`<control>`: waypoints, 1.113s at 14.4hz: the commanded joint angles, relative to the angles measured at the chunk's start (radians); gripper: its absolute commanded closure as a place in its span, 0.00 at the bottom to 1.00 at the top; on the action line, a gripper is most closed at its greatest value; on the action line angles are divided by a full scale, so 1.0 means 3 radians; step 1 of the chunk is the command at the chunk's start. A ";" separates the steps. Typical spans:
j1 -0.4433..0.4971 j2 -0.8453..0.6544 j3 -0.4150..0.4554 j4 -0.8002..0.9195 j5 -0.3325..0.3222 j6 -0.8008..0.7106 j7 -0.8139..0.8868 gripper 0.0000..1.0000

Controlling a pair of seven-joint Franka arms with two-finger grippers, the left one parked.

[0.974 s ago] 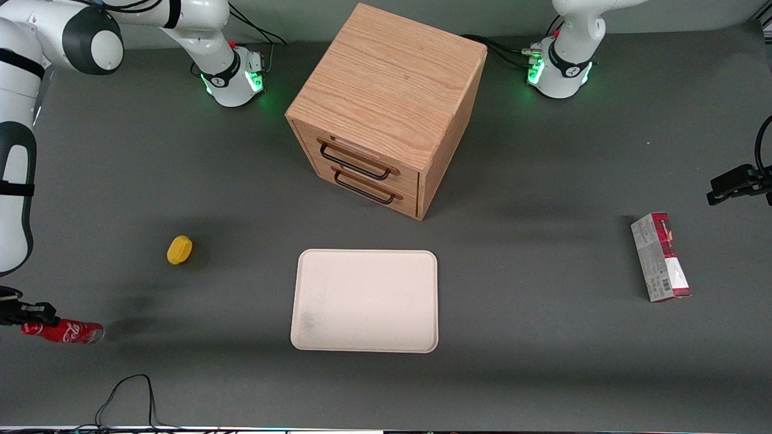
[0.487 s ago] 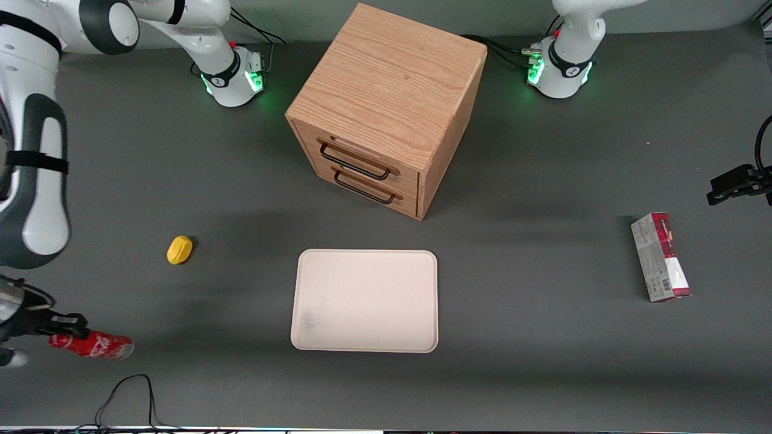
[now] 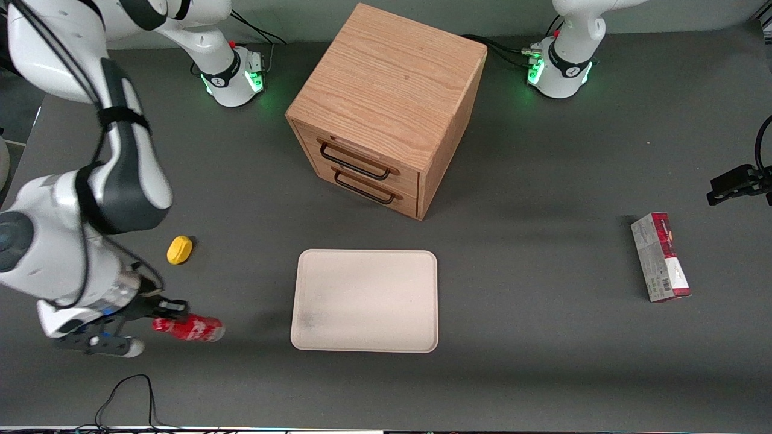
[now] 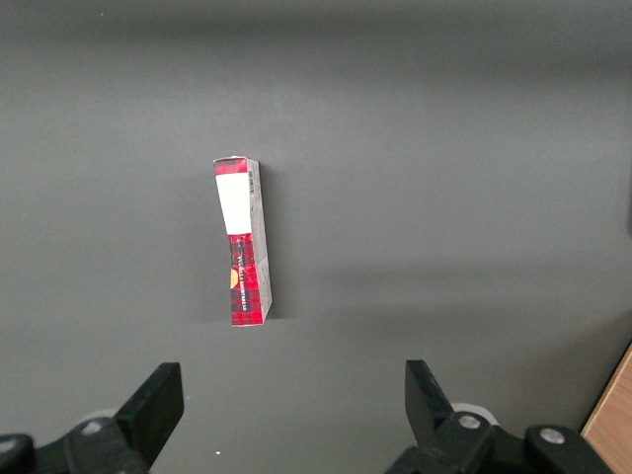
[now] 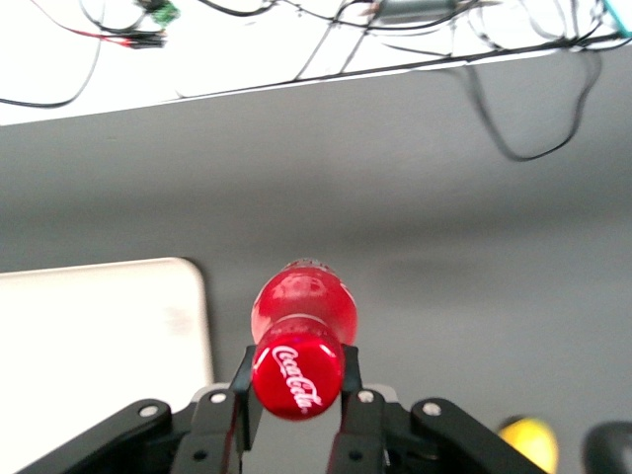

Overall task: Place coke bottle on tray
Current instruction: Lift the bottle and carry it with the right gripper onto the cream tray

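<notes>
My right gripper (image 3: 161, 313) is shut on the neck end of the coke bottle (image 3: 192, 329), a small glossy red bottle held upright above the table. The bottle's base points down, with the tray (image 3: 365, 299), a flat pale cream rectangle nearer the parked arm's end, a short gap away. In the right wrist view the red cap with white script (image 5: 297, 380) sits clamped between the two black fingers (image 5: 240, 390), the gripper (image 5: 296, 387) closed on it, and a corner of the tray (image 5: 99, 346) shows beside the bottle body (image 5: 303, 305).
A yellow object (image 3: 180, 249) lies on the table farther from the front camera than the bottle. A wooden two-drawer cabinet (image 3: 386, 108) stands farther back than the tray. A red-and-grey carton (image 3: 660, 257) lies toward the parked arm's end. A black cable (image 3: 129, 392) loops near the front edge.
The right arm has carried the bottle sideways toward the tray, from the working arm's table edge to just short of the tray. The gripper stays shut on it.
</notes>
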 commanded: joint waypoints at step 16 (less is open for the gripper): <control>0.0466 0.0501 0.0200 -0.0465 -0.0486 0.1206 0.0984 1.00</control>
